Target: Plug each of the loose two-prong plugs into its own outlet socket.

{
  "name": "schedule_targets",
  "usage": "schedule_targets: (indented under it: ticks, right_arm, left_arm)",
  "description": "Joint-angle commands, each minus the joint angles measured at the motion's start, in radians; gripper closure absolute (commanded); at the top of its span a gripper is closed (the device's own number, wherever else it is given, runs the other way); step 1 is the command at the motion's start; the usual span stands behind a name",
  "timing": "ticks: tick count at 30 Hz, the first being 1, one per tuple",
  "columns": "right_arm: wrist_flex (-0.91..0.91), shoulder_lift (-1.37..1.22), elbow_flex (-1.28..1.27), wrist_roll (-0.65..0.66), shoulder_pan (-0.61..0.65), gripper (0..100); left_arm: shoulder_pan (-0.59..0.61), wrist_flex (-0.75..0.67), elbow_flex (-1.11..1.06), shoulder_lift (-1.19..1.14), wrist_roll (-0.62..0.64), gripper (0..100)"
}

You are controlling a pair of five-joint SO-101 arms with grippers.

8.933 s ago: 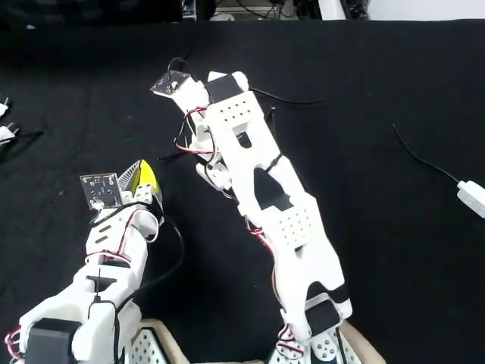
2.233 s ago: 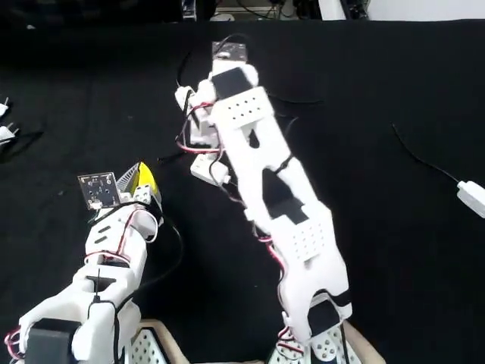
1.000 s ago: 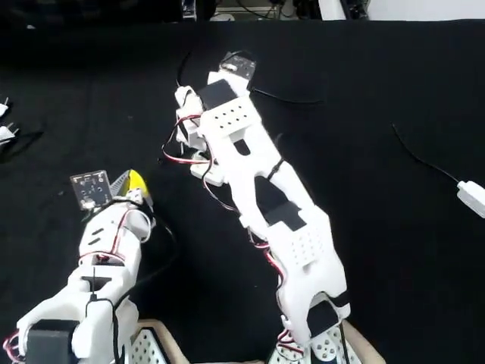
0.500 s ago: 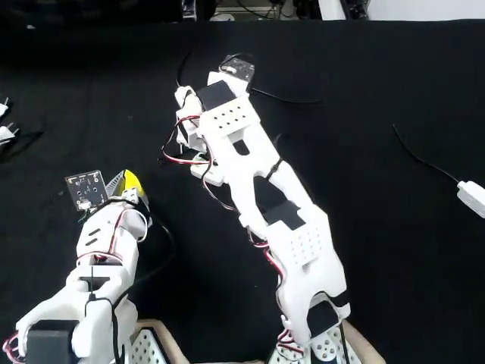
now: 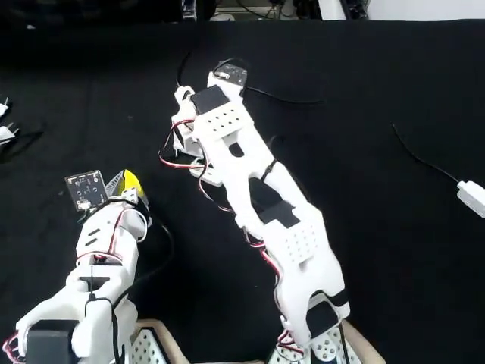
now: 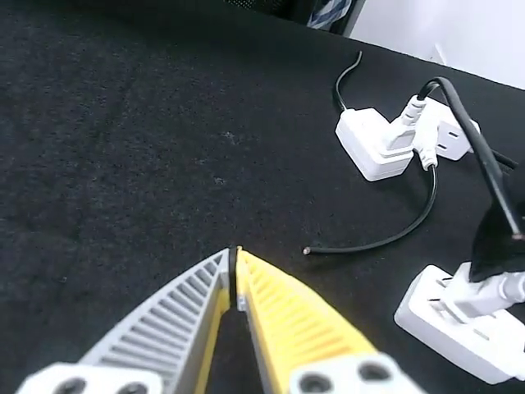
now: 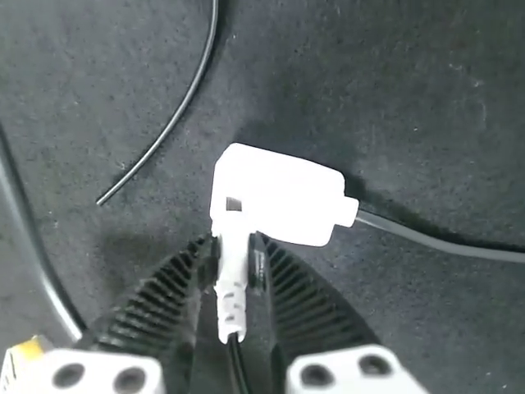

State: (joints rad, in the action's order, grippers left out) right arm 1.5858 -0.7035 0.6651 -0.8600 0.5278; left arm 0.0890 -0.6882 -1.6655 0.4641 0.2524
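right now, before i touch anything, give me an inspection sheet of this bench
surface: table under a black cloth.
job's things: plug seated in socket; second plug appears seated in second socket; white block at the right edge, type unclear.
clutter: small white bits at the left edge, too small to tell.
grippers: right gripper shut on plug; left gripper shut, empty, over bare cloth.
cables: black lead with a loose end near second socket; second lead runs to white block.
surroundings: white wall beyond the far edge.
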Motion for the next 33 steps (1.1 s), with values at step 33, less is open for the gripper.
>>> schedule_targets:
  ticks: [33]
  right_arm:
    - [0.097, -0.047, 0.053, 0.048, -0.081, 98.5]
  left_arm:
    - [0.004, 0.005, -0.016, 0.012, 0.0, 97]
